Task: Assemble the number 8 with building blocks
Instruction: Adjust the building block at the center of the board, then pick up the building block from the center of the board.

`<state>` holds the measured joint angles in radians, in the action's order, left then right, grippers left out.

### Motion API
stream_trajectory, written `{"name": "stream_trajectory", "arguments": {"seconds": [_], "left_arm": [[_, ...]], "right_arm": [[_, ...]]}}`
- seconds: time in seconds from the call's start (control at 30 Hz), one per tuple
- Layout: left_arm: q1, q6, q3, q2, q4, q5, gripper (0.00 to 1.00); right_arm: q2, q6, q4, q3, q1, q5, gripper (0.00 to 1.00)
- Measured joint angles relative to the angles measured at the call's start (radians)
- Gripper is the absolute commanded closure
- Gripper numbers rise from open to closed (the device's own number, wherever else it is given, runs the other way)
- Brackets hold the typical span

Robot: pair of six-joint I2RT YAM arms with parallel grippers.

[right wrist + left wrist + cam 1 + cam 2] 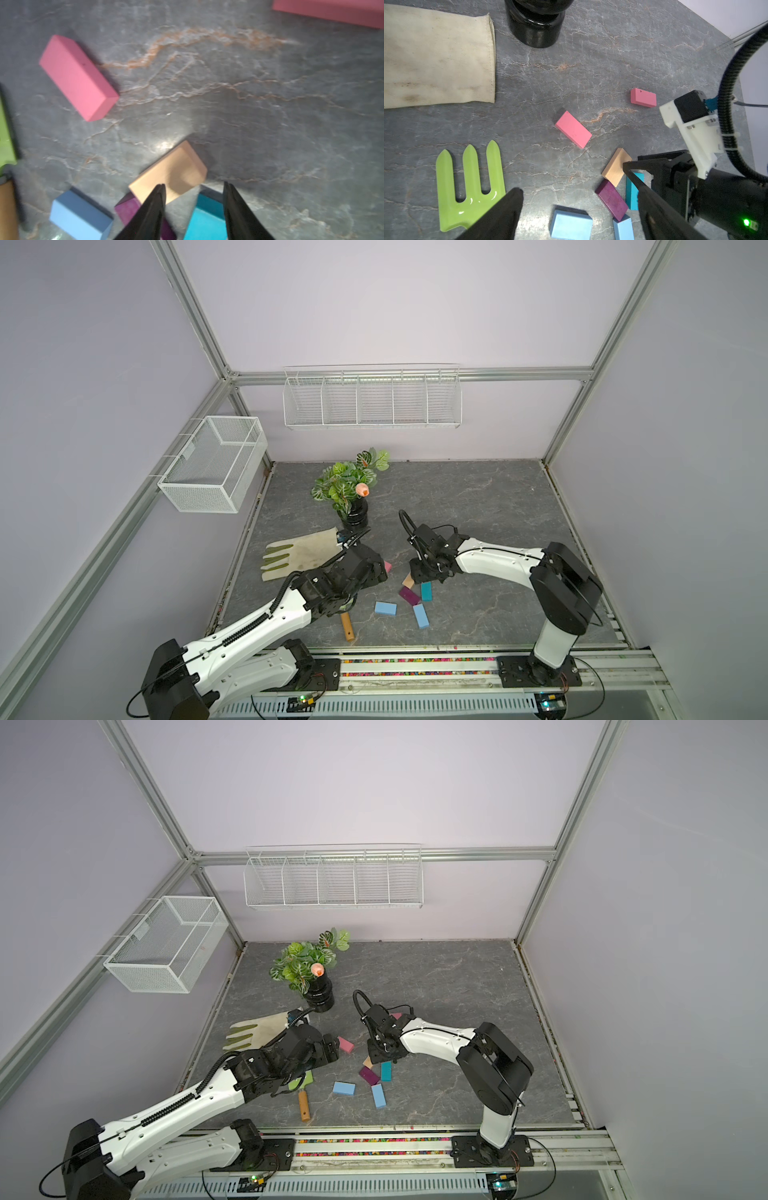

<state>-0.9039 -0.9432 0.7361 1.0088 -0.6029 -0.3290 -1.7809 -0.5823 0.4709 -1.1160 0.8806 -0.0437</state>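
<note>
Hovering spread above tan brick (170, 172), right claw (193, 185) faces open bench (249, 104); teal brick (207, 220) and purple brick (128, 207) flank it; left claw (571, 178) spread.

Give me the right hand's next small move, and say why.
Probably lower the right hand and shut it on the tan brick. Its fingers stand apart and empty, that brick lies between them, and the teal brick sits close beside. The bricks lie scattered, with no 8 formed yet.
</note>
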Motion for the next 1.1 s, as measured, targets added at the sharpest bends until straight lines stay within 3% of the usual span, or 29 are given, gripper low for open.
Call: {"name": "stream_trajectory", "arguments": {"seconds": [0.43,0.77,1.1], "left_arm": [[0.0,-0.007,0.0,0.009,0.007,0.0,0.09],[-0.002,-0.007,0.0,-0.021,0.006,-0.001,0.09],[-0.005,-0.007,-0.001,-0.054,-0.001,-0.012,0.09]], "right_arm": [[0.131,-0.047,0.087,0.039,0.043,-0.123,0.37],[0.019,-0.077,0.075,-0.022,0.087,-0.105,0.43],[-0.021,-0.18,0.043,-0.039,0.097,-0.06,0.4]]}}
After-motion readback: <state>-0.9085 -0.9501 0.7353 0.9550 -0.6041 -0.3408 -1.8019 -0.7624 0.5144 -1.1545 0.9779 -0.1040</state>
